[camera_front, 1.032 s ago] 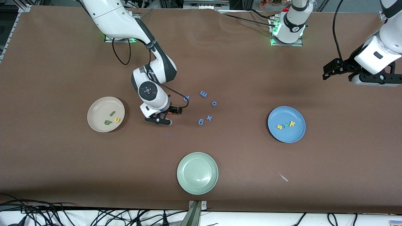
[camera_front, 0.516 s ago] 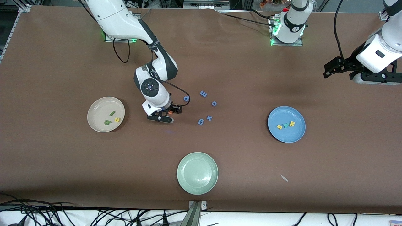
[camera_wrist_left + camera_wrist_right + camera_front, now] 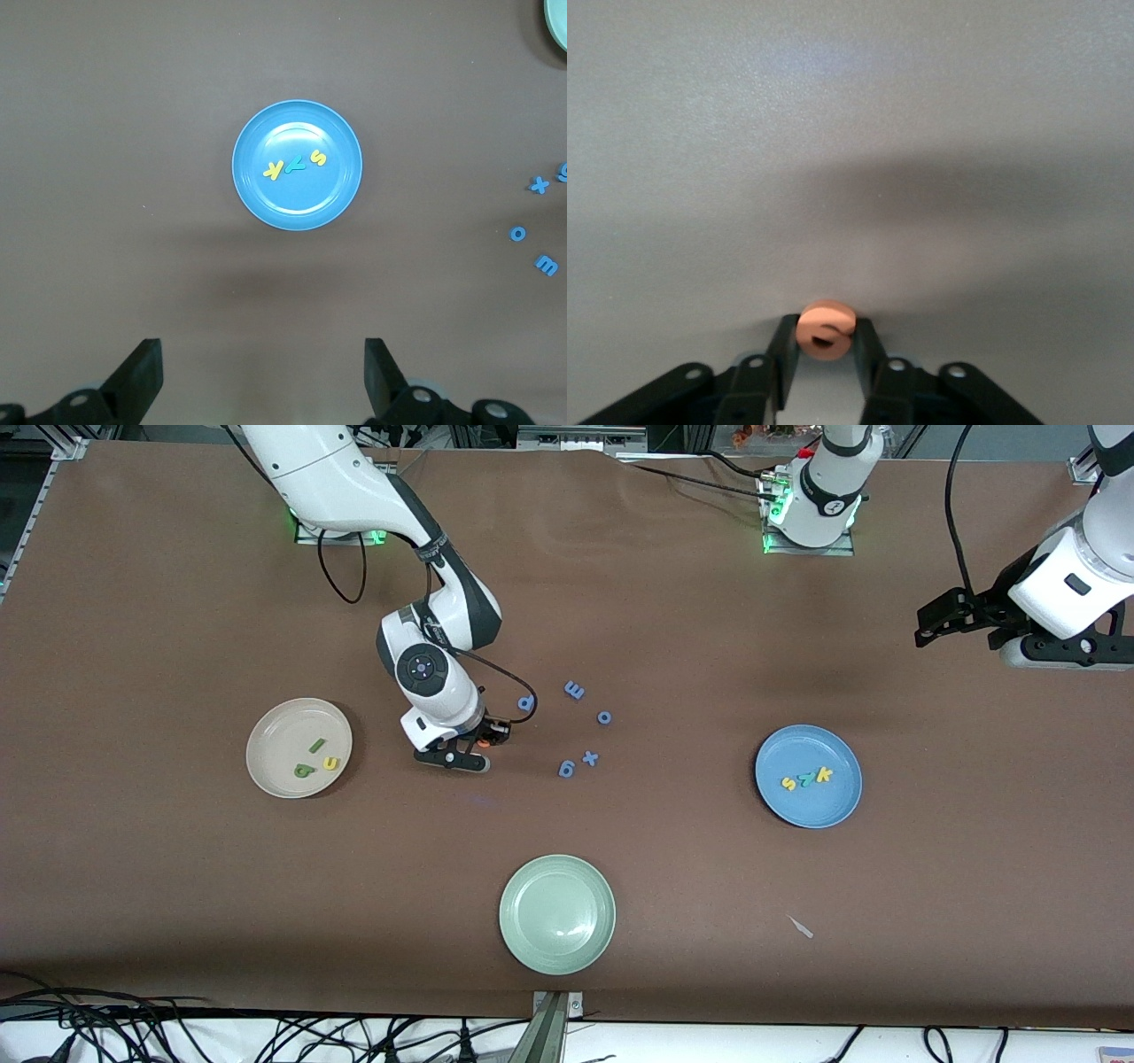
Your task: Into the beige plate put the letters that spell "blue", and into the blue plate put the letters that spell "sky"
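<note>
Right wrist view: right pincer (image 3: pixel 825 354) closed on orange e (image 3: pixel 825 328).

Count of plates and foam letters on the table

There are three plates: one beige plate (image 3: pixel 299 747), one blue plate (image 3: pixel 807 776), one pale green plate (image 3: pixel 556 914). There are twelve letters: five all-blue letters (image 3: pixel 574 690), three in the beige plate (two dark green, one yellow), three in the blue plate (two yellow, one teal), and one orange e (image 3: pixel 825 328).
</note>
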Robot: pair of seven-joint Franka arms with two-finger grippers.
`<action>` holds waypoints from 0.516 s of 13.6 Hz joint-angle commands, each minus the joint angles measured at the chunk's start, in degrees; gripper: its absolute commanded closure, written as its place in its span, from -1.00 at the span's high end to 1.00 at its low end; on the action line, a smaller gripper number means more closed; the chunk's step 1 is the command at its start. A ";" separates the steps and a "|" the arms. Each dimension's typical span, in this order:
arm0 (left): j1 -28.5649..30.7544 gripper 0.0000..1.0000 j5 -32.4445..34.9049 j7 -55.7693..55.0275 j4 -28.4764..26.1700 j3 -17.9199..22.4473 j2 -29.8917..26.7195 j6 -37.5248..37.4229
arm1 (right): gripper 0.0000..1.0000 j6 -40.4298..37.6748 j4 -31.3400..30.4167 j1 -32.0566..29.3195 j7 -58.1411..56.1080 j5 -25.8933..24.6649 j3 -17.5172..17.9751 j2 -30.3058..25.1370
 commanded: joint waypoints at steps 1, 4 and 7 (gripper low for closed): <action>0.07 1.00 -0.90 -0.12 1.91 0.14 0.76 -1.67 | -0.62 -0.59 -0.20 0.02 -0.76 0.52 -0.47 -0.77; 0.16 1.00 -0.90 -0.12 1.91 0.14 0.76 -1.67 | -0.67 -8.31 2.00 -0.51 -5.57 0.26 -3.97 -2.70; 0.16 1.00 -0.90 -0.12 1.91 0.14 0.76 -1.67 | -0.67 -15.79 2.00 -0.51 -17.51 0.43 -10.38 -5.42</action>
